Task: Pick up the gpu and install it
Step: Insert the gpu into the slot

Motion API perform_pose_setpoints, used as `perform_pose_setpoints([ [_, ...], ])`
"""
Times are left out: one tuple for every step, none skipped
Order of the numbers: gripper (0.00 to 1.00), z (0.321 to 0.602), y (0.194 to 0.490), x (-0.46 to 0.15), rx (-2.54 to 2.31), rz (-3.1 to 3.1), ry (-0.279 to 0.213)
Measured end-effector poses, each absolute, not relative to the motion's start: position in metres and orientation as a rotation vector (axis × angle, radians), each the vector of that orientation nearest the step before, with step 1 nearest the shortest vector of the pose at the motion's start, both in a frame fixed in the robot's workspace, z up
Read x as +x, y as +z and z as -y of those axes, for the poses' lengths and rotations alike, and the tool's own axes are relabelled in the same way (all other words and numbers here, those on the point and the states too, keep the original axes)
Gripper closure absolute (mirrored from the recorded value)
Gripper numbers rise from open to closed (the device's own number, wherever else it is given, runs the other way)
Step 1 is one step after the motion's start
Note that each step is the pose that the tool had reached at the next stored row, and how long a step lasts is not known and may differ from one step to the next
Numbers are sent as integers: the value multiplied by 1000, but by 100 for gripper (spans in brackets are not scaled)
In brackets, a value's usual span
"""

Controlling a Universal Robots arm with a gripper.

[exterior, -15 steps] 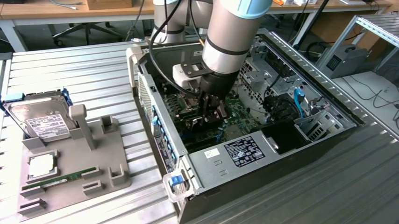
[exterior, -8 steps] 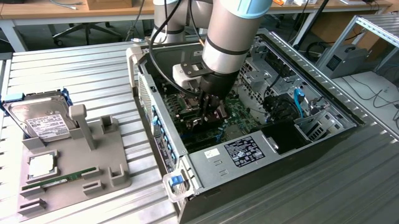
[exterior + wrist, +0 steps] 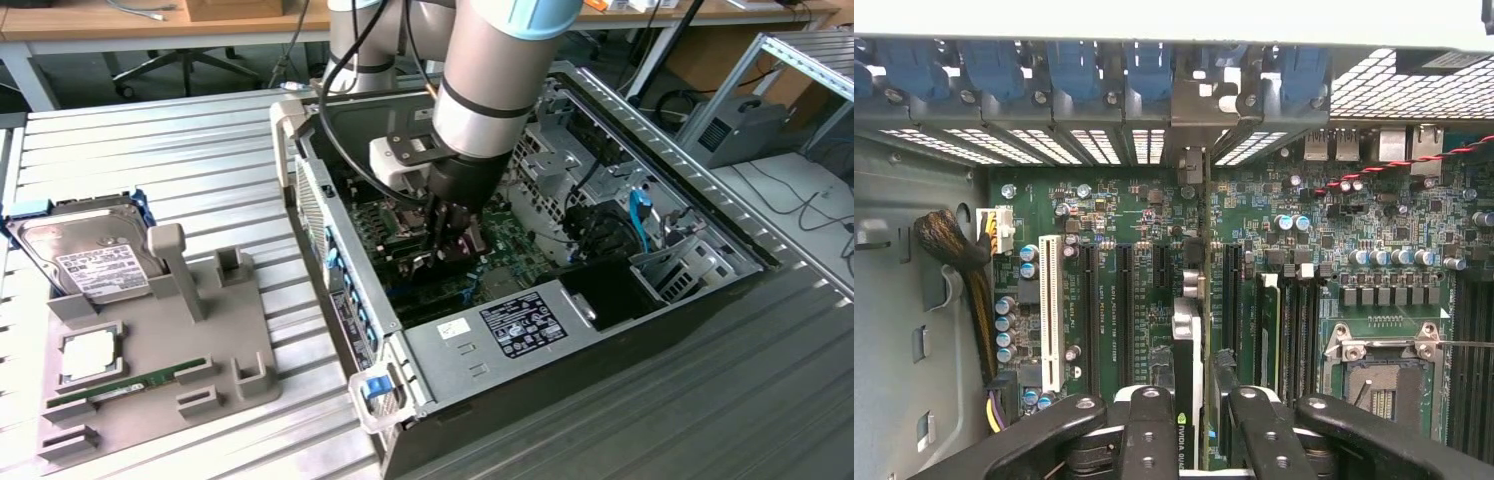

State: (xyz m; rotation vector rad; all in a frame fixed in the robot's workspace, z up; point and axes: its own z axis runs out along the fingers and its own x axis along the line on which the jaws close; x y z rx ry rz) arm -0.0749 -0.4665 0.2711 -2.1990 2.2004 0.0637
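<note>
The gripper [image 3: 1192, 425] is clamped on the gpu [image 3: 1187, 340], held edge-on above the motherboard [image 3: 1134, 290] slots inside the computer case [image 3: 574, 350]. Pickup looks done; seating in the slot apparently remains.

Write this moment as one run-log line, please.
gripper: shut on gpu | place: inside computer case, above motherboard | gpu: edge-on, over slots

PC case [image 3: 534, 350] open, lying on ribbed metal bench [image 3: 174, 160] | mobo [image 3: 1124, 210] w/ white slot [image 3: 1051, 315], empty CPU socket [image 3: 1379, 375] | grey fixture tray [image 3: 160, 370] at ext view's left: hard drive [image 3: 94, 262] upright, CPU [image 3: 87, 356], RAM stick [image 3: 127, 385]
</note>
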Motion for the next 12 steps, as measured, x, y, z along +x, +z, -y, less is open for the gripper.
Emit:
perform_pose_setpoints([
  [75,466,271,-75,-2199,-2200,63],
  [75,466,271,-76,-2198,-2200,62],
  [75,466,271,-76,-2198,-2199,62],
  [75,466,271,-76,-2198,-2199,61],
  [75,466,271,-76,-2198,-2199,60],
  [75,466,272,-76,-2198,-2200,59],
  [75,466,273,-76,-2198,-2199,58],
  [75,466,273,-76,-2198,-2199,58],
  [75,466,273,-76,-2197,-2198,57],
  [75,466,273,-77,-2197,-2198,56],
  [75,466,273,-77,-2197,-2198,55],
  [75,466,274,-77,-2197,-2198,54],
])
